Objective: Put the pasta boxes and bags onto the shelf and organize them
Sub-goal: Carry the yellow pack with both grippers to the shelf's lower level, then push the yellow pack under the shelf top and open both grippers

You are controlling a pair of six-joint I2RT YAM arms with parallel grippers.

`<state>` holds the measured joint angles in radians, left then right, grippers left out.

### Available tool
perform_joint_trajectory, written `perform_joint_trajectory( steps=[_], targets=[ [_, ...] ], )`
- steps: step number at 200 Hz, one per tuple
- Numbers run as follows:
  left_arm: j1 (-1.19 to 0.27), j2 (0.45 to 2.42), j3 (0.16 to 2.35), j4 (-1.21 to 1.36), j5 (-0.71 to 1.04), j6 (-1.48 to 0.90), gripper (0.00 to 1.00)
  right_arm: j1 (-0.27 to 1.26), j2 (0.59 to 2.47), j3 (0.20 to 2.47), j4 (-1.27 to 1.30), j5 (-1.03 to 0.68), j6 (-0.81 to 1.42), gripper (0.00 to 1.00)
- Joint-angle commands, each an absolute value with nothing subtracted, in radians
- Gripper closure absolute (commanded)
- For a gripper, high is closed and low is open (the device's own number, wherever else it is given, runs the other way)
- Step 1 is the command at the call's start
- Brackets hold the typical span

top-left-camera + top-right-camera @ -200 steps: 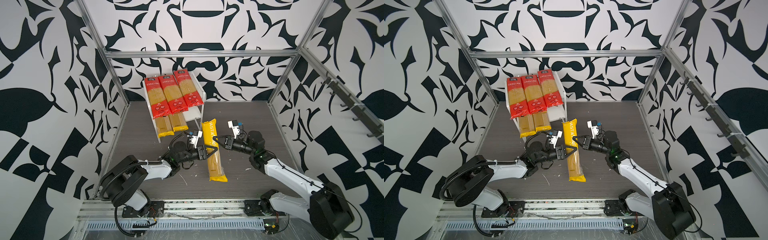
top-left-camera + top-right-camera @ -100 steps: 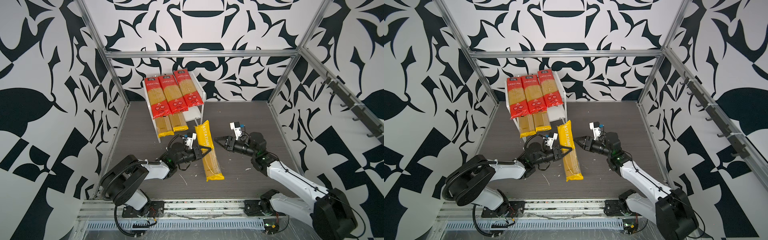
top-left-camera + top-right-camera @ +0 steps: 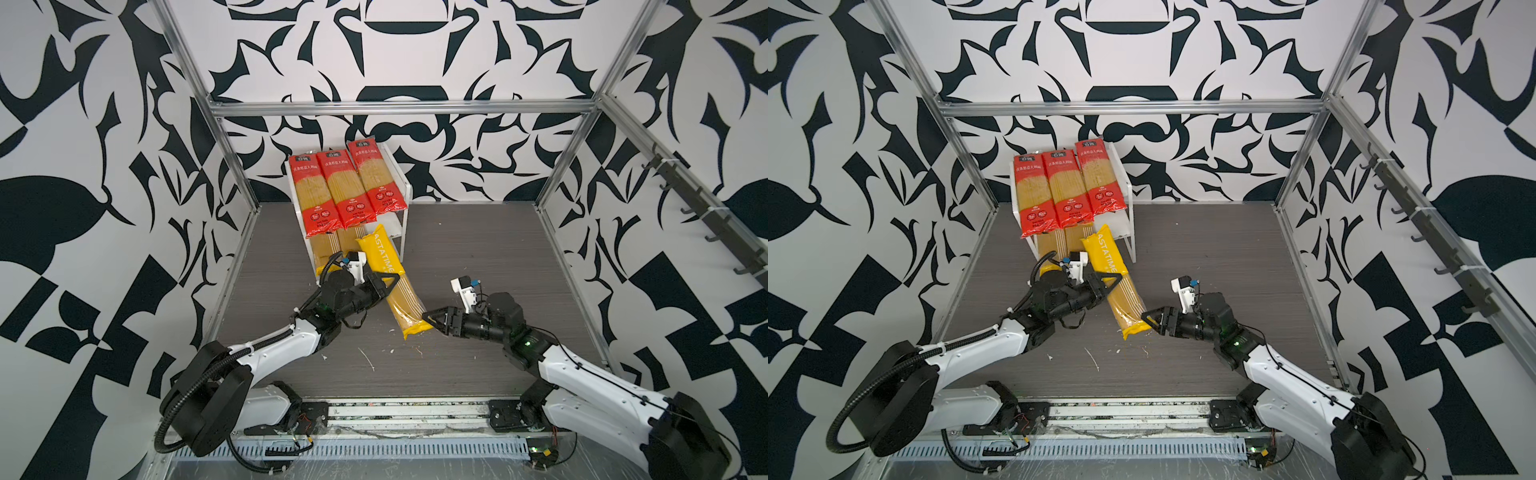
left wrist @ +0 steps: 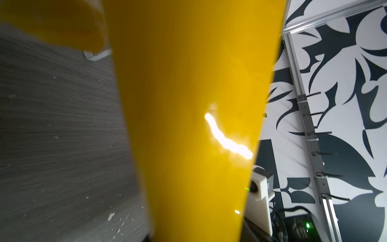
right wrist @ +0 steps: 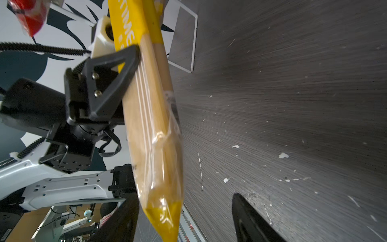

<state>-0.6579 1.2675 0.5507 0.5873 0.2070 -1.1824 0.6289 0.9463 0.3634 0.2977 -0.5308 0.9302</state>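
Observation:
The white shelf (image 3: 404,199) (image 3: 1128,195) stands at the back, with three red pasta bags (image 3: 347,187) (image 3: 1065,187) side by side on its top board. Two yellow packs (image 3: 328,249) (image 3: 1054,245) stick out of the lower tier. A third yellow pack (image 3: 401,291) (image 3: 1121,291) (image 4: 188,104) (image 5: 150,117) hangs tilted, its far end at the lower tier's right side. My left gripper (image 3: 395,282) (image 3: 1117,279) is shut on its middle. My right gripper (image 3: 432,320) (image 3: 1150,320) (image 5: 184,222) stands open around the pack's near end.
White crumbs (image 3: 370,359) are scattered over the dark tabletop (image 3: 478,249). Aluminium posts (image 3: 232,166) and patterned walls close in the sides and back. A rail with hooks (image 3: 706,216) runs along the right wall.
My right gripper opened and drew back to the yellow pack's near end. My left gripper closed on the pack and swung its far end toward the shelf.

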Motion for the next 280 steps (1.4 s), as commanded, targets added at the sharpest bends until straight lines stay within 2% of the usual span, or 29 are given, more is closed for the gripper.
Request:
perform_joint_trajectory(
  steps=[1, 28, 49, 76, 109, 139, 200, 239, 280],
  targets=[
    [-0.651, 1.253, 0.629, 0.648, 0.212, -1.195, 0.78, 0.663, 1.028, 0.396, 0.454, -0.487, 0.951, 0.26],
    [-0.637, 1.303, 0.673, 0.622, 0.234, -1.187, 0.78, 0.697, 1.124, 0.436, 0.591, -0.465, 0.982, 0.29],
    [-0.620, 1.325, 0.703, 0.606, 0.255, -1.178, 0.76, 0.709, 1.164, 0.454, 0.643, -0.415, 0.987, 0.37],
    [-0.593, 1.349, 0.734, 0.589, 0.280, -1.177, 0.73, 0.709, 1.209, 0.444, 0.759, -0.369, 1.022, 0.52],
    [-0.559, 1.393, 0.780, 0.555, 0.309, -1.178, 0.69, 0.709, 1.278, 0.455, 0.866, -0.315, 1.071, 0.79],
    [-0.541, 1.427, 0.805, 0.554, 0.335, -1.175, 0.61, 0.708, 1.361, 0.504, 0.966, -0.271, 1.114, 0.89],
    [-0.521, 1.362, 0.786, 0.490, 0.330, -1.150, 0.37, 0.662, 1.576, 0.640, 1.172, -0.231, 1.237, 0.95],
    [-0.521, 1.283, 0.746, 0.403, 0.314, -1.131, 0.32, 0.634, 1.671, 0.784, 1.115, -0.245, 1.278, 0.95],
    [-0.546, 1.154, 0.673, 0.296, 0.278, -1.118, 0.32, 0.608, 1.773, 0.926, 1.023, -0.250, 1.291, 0.93]
  ],
)
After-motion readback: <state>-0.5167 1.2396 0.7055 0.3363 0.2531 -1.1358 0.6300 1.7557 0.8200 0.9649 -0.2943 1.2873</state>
